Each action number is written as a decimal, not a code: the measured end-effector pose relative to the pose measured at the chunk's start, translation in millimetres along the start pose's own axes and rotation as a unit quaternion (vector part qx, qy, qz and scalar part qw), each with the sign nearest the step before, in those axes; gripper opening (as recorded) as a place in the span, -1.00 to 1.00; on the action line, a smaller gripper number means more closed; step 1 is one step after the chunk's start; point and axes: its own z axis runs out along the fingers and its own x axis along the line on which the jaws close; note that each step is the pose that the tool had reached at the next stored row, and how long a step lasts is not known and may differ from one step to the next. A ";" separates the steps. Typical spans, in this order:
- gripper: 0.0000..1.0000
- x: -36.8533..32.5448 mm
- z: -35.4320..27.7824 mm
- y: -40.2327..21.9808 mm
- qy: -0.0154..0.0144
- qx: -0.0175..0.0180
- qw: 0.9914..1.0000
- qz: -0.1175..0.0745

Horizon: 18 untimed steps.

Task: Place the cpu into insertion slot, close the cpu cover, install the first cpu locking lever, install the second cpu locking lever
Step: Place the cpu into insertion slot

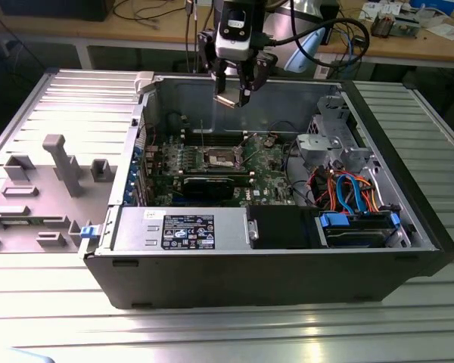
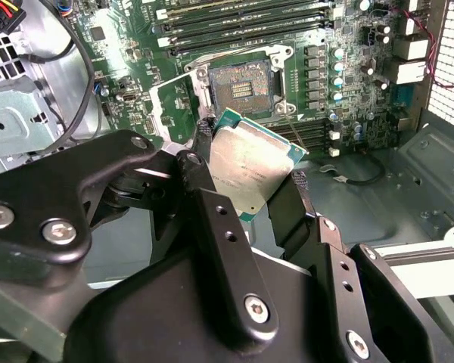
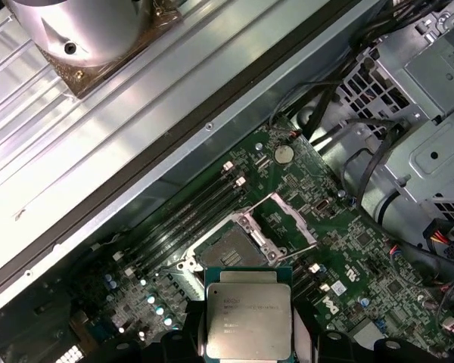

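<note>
Gripper [image 1: 231, 97] clamped on the cpu [image 2: 250, 162], held high over the open computer case [image 1: 287, 280], insertion slot [image 3: 227, 246] bare beneath, cpu cover [image 3: 287, 219] swung up (memory slots [image 2: 242, 23] just beside), cables [image 1: 348, 189] well apart.

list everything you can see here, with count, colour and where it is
computer case: one, black, lying open on the table
table: one, ribbed silver metal, under the case
circuit board: one, green, inside the case
insertion slot: one, dark centre with pale rim, on the board, empty
cpu cover: one, silver, swung up beside the slot
memory slots: several, black, alongside the slot
graphics card: one, long, black, on the board
cables: a bundle, orange, blue and red, inside the case at the exterior view's right
fixture: one, grey, at the exterior view's left of the case
cpu: one, silver-grey top, held above the board
gripper: one, black, shut on the cpu, above the case
</note>
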 end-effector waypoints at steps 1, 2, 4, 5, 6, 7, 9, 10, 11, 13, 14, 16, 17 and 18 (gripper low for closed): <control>0.09 0.0 0.0 0.0 0.000 0.000 1.000 0.002; 0.09 0.0 0.0 0.0 0.000 0.000 1.000 0.007; 0.09 0.0 0.1 0.0 0.000 0.000 1.000 0.020; 0.09 0.0 0.3 0.0 -0.001 -0.001 1.000 0.027; 0.09 0.0 0.3 0.0 -0.001 -0.001 0.999 0.032; 0.09 0.0 0.4 0.0 -0.001 -0.001 0.999 0.036; 0.09 0.2 0.6 -0.2 -0.001 -0.001 0.999 0.043; 0.09 0.9 0.7 -0.7 -0.001 -0.001 0.999 0.045; 0.09 1.5 0.8 -1.2 -0.001 -0.001 0.999 0.045; 0.09 2.5 0.6 -2.1 -0.001 -0.001 0.999 0.045; 0.09 2.6 0.6 -2.1 -0.001 -0.001 0.999 0.045; 0.09 2.6 0.6 -2.2 -0.001 -0.001 0.999 0.045; 0.09 2.6 0.6 -2.2 -0.001 -0.001 0.999 0.045; 0.09 2.7 0.6 -2.2 -0.001 -0.001 0.999 0.045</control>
